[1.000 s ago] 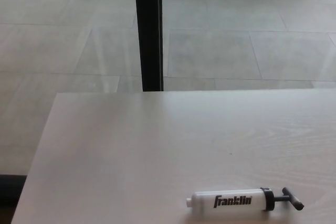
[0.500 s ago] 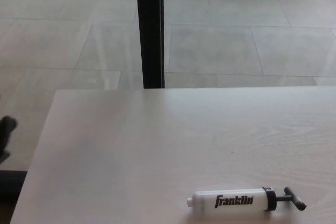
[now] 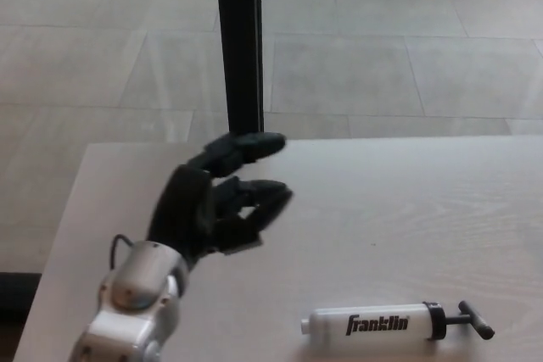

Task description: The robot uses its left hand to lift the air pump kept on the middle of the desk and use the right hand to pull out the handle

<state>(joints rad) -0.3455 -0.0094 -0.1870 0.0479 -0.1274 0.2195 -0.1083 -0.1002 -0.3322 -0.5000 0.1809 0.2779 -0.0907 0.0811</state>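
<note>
Pale desk with one air pump, one empty left robot hand, fingers apart.

Glossy white plastic air pump on a pale, matt wood-grain surface; the left hand is matt black, its wrist silver.

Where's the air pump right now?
In the head view the air pump lies flat near the desk's front edge, right of centre, handle pointing right, below and right of the open left robot hand.
</note>
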